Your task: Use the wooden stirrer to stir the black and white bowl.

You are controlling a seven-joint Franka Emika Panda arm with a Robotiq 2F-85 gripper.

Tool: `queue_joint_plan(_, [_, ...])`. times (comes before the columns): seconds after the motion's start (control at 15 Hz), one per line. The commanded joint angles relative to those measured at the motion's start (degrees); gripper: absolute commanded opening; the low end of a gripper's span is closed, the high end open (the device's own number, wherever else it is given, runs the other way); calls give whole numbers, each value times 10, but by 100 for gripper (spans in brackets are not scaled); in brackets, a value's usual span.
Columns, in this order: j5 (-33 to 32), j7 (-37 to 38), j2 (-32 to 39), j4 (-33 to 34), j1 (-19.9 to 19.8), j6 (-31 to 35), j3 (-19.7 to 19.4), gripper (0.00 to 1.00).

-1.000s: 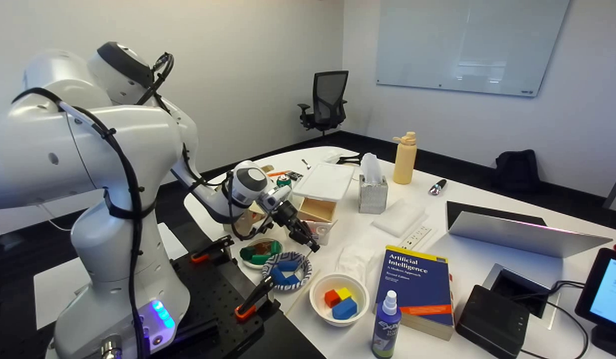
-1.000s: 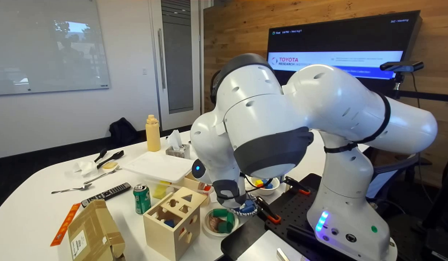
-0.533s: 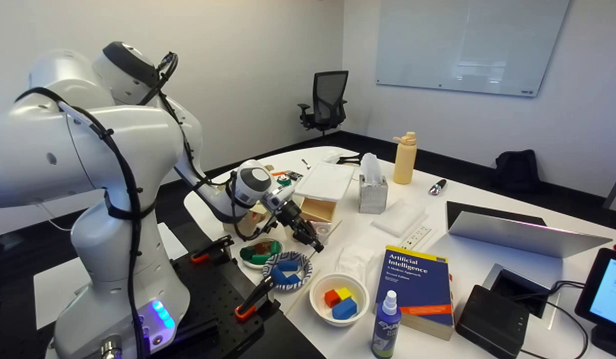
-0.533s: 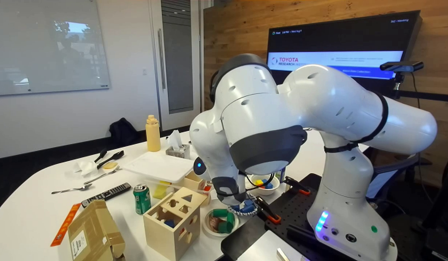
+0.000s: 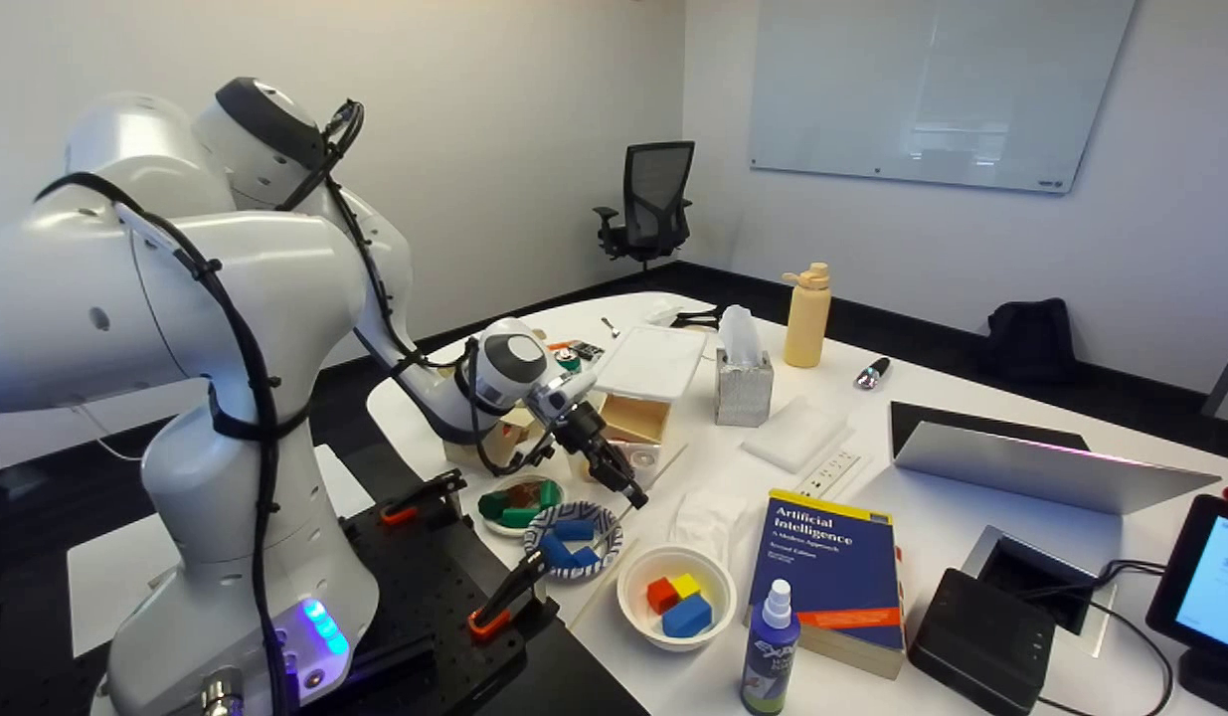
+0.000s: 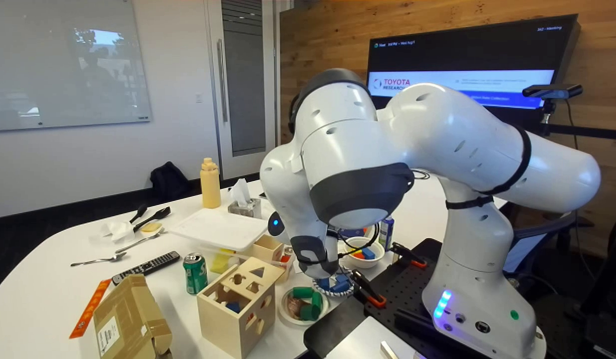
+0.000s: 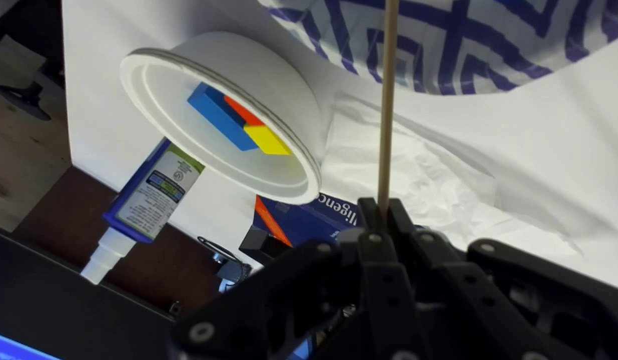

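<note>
In both exterior views the white arm (image 6: pixel 352 144) arches up from its base, folds over and slopes down toward the patterned bowl (image 7: pixel 449 50), its wrist slanted so that the black claw (image 7: pixel 383 202) points obliquely downward just above that bowl's rim. The claw is pinched narrow, its two dark tips pressed on either side of the wooden stirrer (image 7: pixel 387 110), a thin, straight stick of pale, smooth wood. The stick leans down across the rim of the patterned bowl; its lower end lies beyond the wrist view, and I cannot tell whether it touches the bottom. The bowl itself is round, with a slightly glossy white wall printed in dark blue-violet angular bands, and inside it sit several smooth blue blocks (image 5: pixel 575 529). Near it on the white bench (image 7: pixel 539 140) stands a plain, deep white bowl (image 7: pixel 268 75) holding a blue block (image 7: pixel 221 119), a red block (image 7: pixel 244 112) and a yellow block (image 7: pixel 266 140). Just beside the patterned bowl, a pale round dish (image 6: pixel 303 323) carries green blocks (image 6: pixel 310 312), some of them rounded, over something brownish. Near it too lies a crumpled, soft-looking white sheet (image 7: pixel 429 170). Further from the patterned bowl stand a squared wooden box (image 6: pixel 220 324) with cut-out shapes and something blue inside, and a violet-blue spray bottle (image 7: pixel 161 187) with a white nozzle.
</note>
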Motion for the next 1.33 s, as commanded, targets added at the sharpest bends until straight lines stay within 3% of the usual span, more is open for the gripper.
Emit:
queue_joint_plan(0.0, [-19,-86,-79,-27,-61,48,-5,2])
queue_joint_plan(0.27, [-18,-216,-135,-13,-155,106,15,2])
queue_joint_plan(0.47, [-18,-317,-166,23,-248,118,55,2])
queue_joint_plan(0.93, [-19,-533,-206,134,-493,67,229,2])
queue_joint_plan(1.27, [-50,-633,-227,173,-639,-52,347,2])
